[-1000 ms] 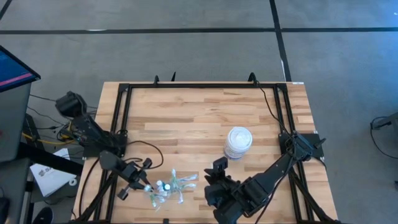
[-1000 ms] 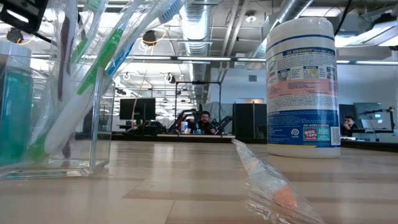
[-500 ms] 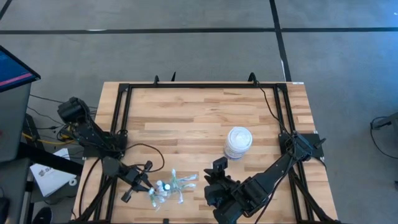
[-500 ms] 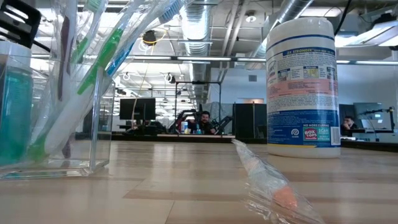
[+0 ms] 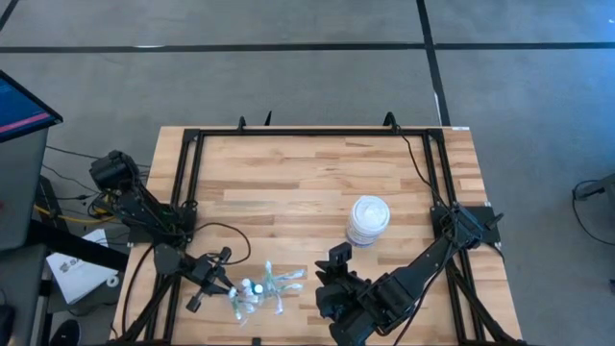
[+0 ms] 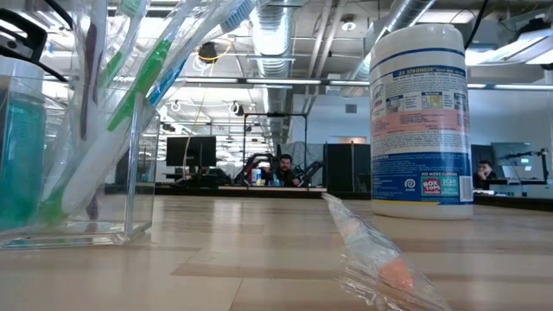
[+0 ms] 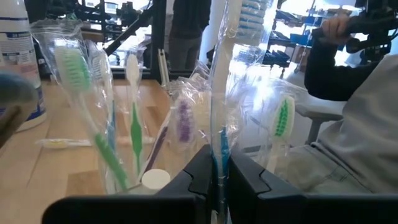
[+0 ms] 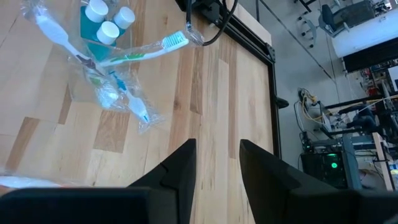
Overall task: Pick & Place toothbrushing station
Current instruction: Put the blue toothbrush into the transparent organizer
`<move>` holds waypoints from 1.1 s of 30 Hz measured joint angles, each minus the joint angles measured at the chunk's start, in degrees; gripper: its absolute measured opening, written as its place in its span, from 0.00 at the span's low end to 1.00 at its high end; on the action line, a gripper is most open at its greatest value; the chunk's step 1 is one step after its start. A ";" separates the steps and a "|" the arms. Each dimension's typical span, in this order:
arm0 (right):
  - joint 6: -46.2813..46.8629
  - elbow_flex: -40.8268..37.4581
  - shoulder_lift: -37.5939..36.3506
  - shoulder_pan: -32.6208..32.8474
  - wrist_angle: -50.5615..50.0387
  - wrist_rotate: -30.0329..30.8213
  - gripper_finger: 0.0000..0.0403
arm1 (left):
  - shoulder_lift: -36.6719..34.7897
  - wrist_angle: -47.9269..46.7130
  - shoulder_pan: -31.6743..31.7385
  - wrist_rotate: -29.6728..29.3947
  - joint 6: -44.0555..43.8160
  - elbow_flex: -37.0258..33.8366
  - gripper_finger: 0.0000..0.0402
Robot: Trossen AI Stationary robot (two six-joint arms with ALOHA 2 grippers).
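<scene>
The toothbrushing station [image 5: 255, 293] stands near the table's front edge: a clear holder [image 6: 82, 173] with wrapped toothbrushes [image 7: 78, 74] leaning in it and blue white-capped bottles [image 8: 107, 26]. My left gripper [image 5: 217, 280] is at its left side, pointing level and shut on one wrapped blue-handled toothbrush [image 7: 225, 93] that stands upright. My right gripper [image 8: 215, 163] hangs open above the table to the right of the station, holding nothing. My left gripper pinches the wrapped toothbrush's blue handle [image 7: 221, 149], low on its length, between its two fingers. The fingers come in level and lie across the handle. The brush stands upright with its bristle head [image 7: 252, 12] up; its lower end is hidden below the fingers.
A white wipes canister [image 5: 368, 219] stands right of the table's middle. One wrapped toothbrush [image 6: 371, 259] lies flat on the wood near the front. Black frame rails [image 5: 187, 173] run along the table's left, far and right sides. A person sits beyond the table [image 7: 360, 124].
My left gripper has sunk a little beside the holder, staying shut on the toothbrush. The right arm has kept still.
</scene>
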 joint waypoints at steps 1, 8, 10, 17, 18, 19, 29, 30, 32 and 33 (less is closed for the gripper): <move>0.00 0.00 0.00 0.00 0.01 0.00 0.28 | 0.00 0.00 0.00 0.02 0.17 0.00 0.05; 0.01 0.00 0.00 0.00 0.04 0.00 0.28 | 0.92 0.09 -0.04 0.00 0.29 0.04 0.04; 0.01 0.00 0.00 0.00 0.21 0.00 0.28 | 2.22 0.19 -0.04 -0.35 -0.76 0.04 0.04; 0.03 0.00 0.00 0.04 0.21 -0.02 0.28 | 7.53 4.11 -0.05 -1.90 -1.64 0.04 0.05; 0.03 0.00 0.00 0.04 0.21 -0.02 0.28 | 8.18 4.37 -0.15 -1.93 -2.05 0.04 0.05; 0.03 0.00 0.00 0.04 0.21 -0.02 0.28 | 8.66 4.41 -0.22 -1.92 -2.25 0.04 0.05; 0.03 0.00 0.00 0.04 0.22 -0.02 0.28 | 10.25 4.46 -0.24 -2.40 -4.16 0.07 0.05; 0.03 0.00 0.00 0.04 0.21 -0.02 0.28 | 10.25 4.44 -0.24 -2.80 -4.14 0.07 0.05; 0.03 0.00 0.00 0.04 0.21 -0.02 0.28 | 10.25 4.42 -0.24 -2.88 -4.12 0.07 0.05; 0.03 0.00 0.00 0.04 0.21 -0.02 0.28 | 10.25 4.42 -0.24 -2.89 -4.13 0.07 0.05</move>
